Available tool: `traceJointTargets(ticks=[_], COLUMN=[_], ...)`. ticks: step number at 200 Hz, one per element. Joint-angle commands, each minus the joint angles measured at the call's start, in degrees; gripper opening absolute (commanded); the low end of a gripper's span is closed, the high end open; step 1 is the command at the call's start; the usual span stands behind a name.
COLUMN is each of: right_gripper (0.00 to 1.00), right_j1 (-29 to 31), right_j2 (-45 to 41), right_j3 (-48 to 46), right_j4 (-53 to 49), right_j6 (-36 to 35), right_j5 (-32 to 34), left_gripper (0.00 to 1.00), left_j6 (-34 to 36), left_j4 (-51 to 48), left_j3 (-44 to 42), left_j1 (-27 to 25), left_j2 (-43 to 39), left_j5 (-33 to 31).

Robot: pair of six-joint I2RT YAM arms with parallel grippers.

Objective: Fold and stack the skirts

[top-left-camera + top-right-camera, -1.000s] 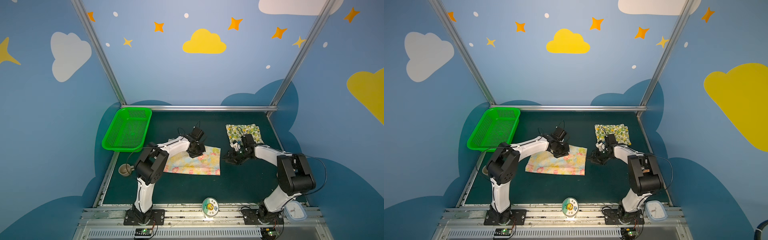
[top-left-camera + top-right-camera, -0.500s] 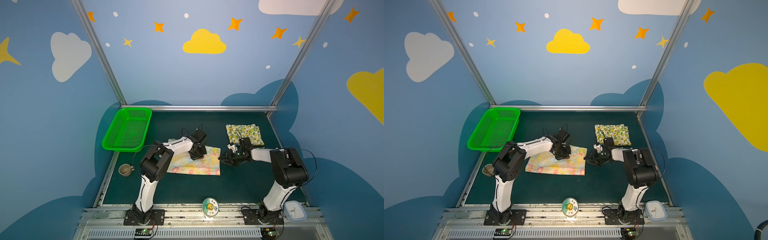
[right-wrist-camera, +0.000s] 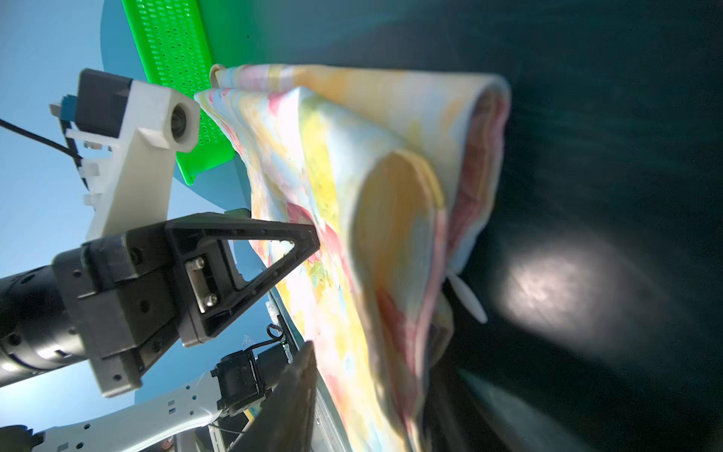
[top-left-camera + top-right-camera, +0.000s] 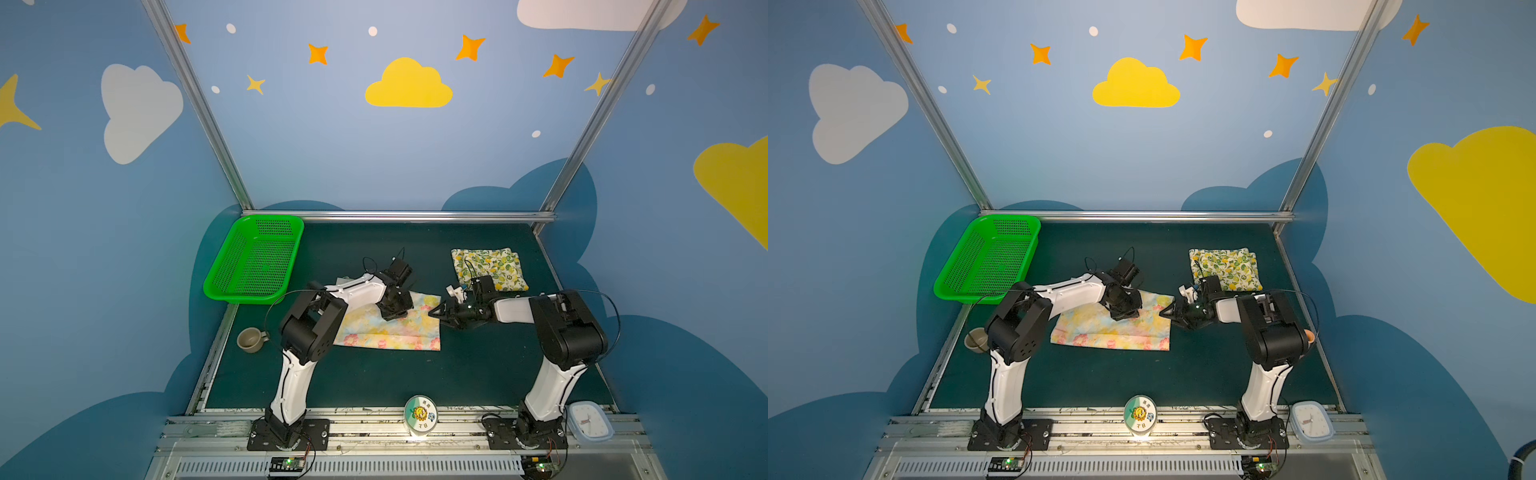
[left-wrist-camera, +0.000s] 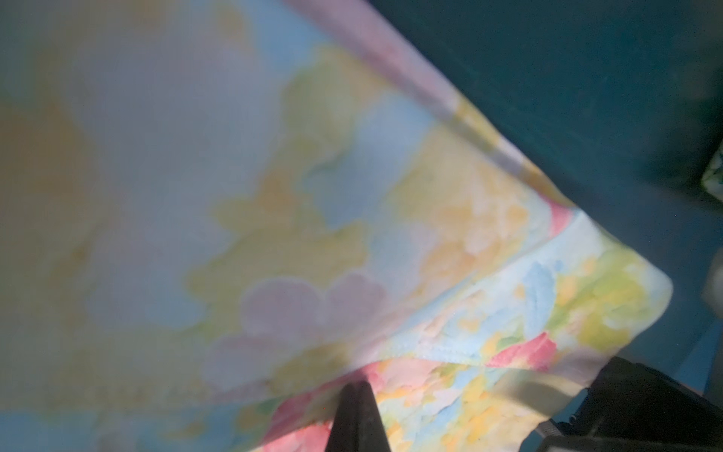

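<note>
The green basket (image 4: 251, 266) sits at the far left of the table (image 4: 374, 382), with a small cup (image 4: 250, 339) near its front corner; neither holds any cloth.

The left claw (image 4: 391, 316) is closed, with its tip down on the flowered skirt (image 4: 390, 338). Whether a pinch of cloth is caught in it cannot be told. That skirt lies mid-table, folded over once, its long folded edge toward the front. It looks thin, light and limp — it will sag and slide rather than keep a shape. A hold at a corner or along the hem, through both layers, should serve best. A grip in the middle would only bunch it.

The right claw (image 4: 435, 314) is at the skirt's right edge with its jaws standing apart. In the right wrist view the layered edge bulges open just past its fingertips (image 3: 309, 242), not pinched.

The lemon skirt (image 4: 490, 268) lies at the back right — already a neat folded square, and well apart from the flowered one. The same soft cloth could easily be dragged out of its fold.

Counted across: one basket, one cup, two claws, two skirts.
</note>
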Motion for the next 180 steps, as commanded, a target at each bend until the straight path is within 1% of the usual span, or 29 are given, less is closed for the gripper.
traceJointTargets(ticks=[1, 85, 131, 147, 155, 160, 171, 179, 180], right_gripper=[0.44, 0.41, 0.29, 0.26, 0.26, 0.22, 0.11, 0.00, 0.00], right_j1=[1.7, 5.3, 6.0, 6.2, 6.2, 6.3, 6.3, 6.3, 6.3], right_j2=[3.5, 5.8, 4.5, 3.6, 3.3, 3.0, 2.4, 1.9, 1.8], right_j3=[-2.4, -0.7, -0.1, 0.2, 0.4, 0.5, 0.5, 0.7, 0.8], right_j4=[-1.4, 1.1, 0.9, 0.3, -0.5, -0.7, -1.2, -2.2, -2.2], right_j6=[1.1, 3.1, 4.0, 4.0, 4.0, 3.9, 3.9, 3.8, 3.7], right_j5=[5.7, 6.0, 6.3, 6.6, 7.0, 7.0, 7.1, 7.2, 7.3], left_gripper=[0.04, 0.04, 0.04, 0.04, 0.04, 0.04, 0.04, 0.04, 0.04], left_j6=[-0.1, 0.1, 0.1, 0.3, 0.4, 0.3, 0.4, 0.5, 0.5], left_j4=[-1.4, -2.0, -1.8, -1.9, -1.9, -1.9, -1.8, -1.8, -1.8], left_j3=[-0.9, -0.6, -0.5, -0.1, 0.0, -0.1, 0.0, -0.1, -0.1], left_j1=[0.1, 0.2, 0.2, 0.2, 0.2, 0.2, 0.2, 0.4, 0.4], left_j2=[0.6, 0.8, 0.5, 0.3, 0.2, 0.1, -0.3, -0.7, -0.7], left_j5=[-0.4, -0.5, -0.5, -0.6, -0.7, -0.7, -0.8, -0.9, -0.9])
